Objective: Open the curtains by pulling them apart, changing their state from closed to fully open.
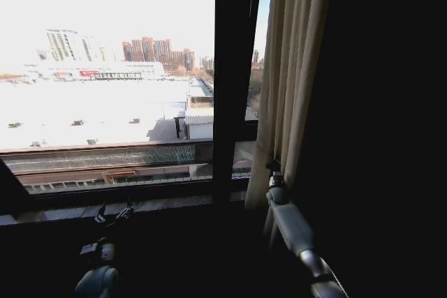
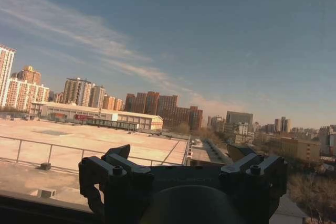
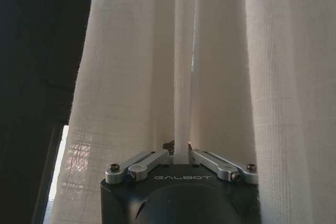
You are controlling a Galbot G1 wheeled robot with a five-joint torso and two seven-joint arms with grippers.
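- One sheer cream curtain panel [image 1: 290, 82] is in sight, bunched into vertical pleats just to the right of the black window frame bar [image 1: 234, 75]; how many separate panels make up the bunch cannot be told.
- One dark heavy drape [image 1: 377, 102] hangs immediately beyond the sheer fabric, on the side away from the frame bar.
- Two grippers are at the window, one on each arm.
- The right gripper [image 3: 178, 155] is pinched tight on a single narrow fold of the curtain, its metal linkages drawn in around the pleat; in the head view it [image 1: 274, 171] sits at the lower part of the fabric, close to the right of the frame bar.
- More pleats of the same sheer cloth [image 3: 131, 77] hang on both sides of the clamped fold, with light showing through them.
- The left gripper [image 1: 114, 213] rests low by the window sill [image 1: 105, 204], well to the left of the frame bar and apart from the curtain.
- In its own wrist view the left gripper [image 2: 181, 167] has its fingers [image 2: 107, 169] spread wide and holds nothing, facing bare glass with rooftops and city blocks beyond.
- The pane to the left of the frame bar stands uncovered.
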